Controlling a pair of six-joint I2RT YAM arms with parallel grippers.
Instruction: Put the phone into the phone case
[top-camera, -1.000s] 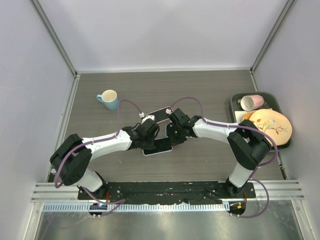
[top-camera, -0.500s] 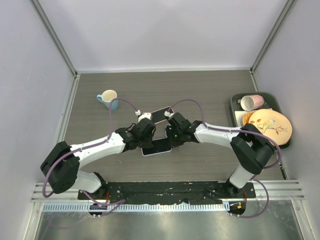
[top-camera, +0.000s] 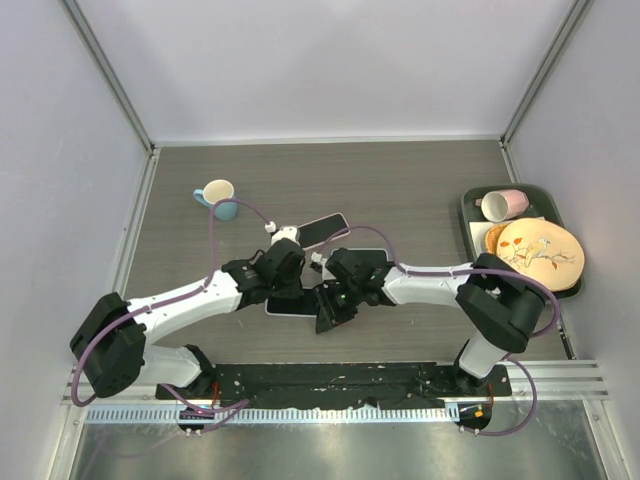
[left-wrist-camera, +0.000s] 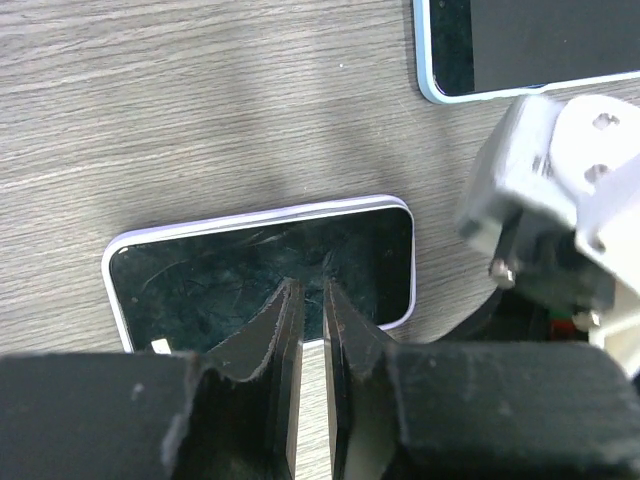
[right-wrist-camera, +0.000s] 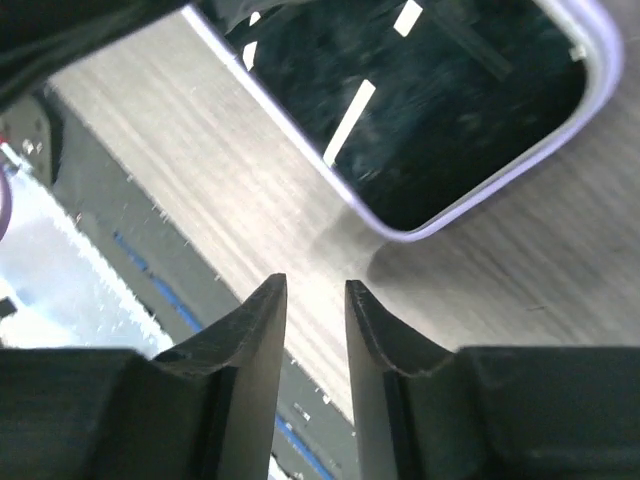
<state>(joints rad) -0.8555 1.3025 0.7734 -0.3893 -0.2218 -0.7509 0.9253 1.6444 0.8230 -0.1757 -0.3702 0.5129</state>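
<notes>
"So where is the phone sitting?"

"Flat on the wooden surface (top-camera: 420, 175), near the middle and toward the arms' bases. It's the lavender-rimmed phone (left-wrist-camera: 250, 265), with its dark, scuffed, glossy face up. I cannot tell whether that rim is the case or the phone's own frame."

"And the other one?"

"A blue-edged phone (top-camera: 322, 230) lies just beyond it, not touching it, and also face up."

"Left tool?"

"The left tool (left-wrist-camera: 307, 290) has its fingers drawn almost together. There is only a thin slit between them and nothing in it. The tips sit over the lavender-rimmed phone's dark face, but contact is unclear."

"Right tool?"

"The right tool (right-wrist-camera: 315, 290) is parted a little wider. Bare wood shows through the narrow gap and it grips nothing. Its tips hang just off one rounded corner of the lavender-rimmed phone, on the side toward the black base rail (top-camera: 350, 378)."

"Anything else around?"

"A pale blue mug (top-camera: 217, 197) sits at far left. A dark tray (top-camera: 468, 215) at right carries a pink cup (top-camera: 503, 204) and a patterned plate (top-camera: 540, 252)."
</notes>
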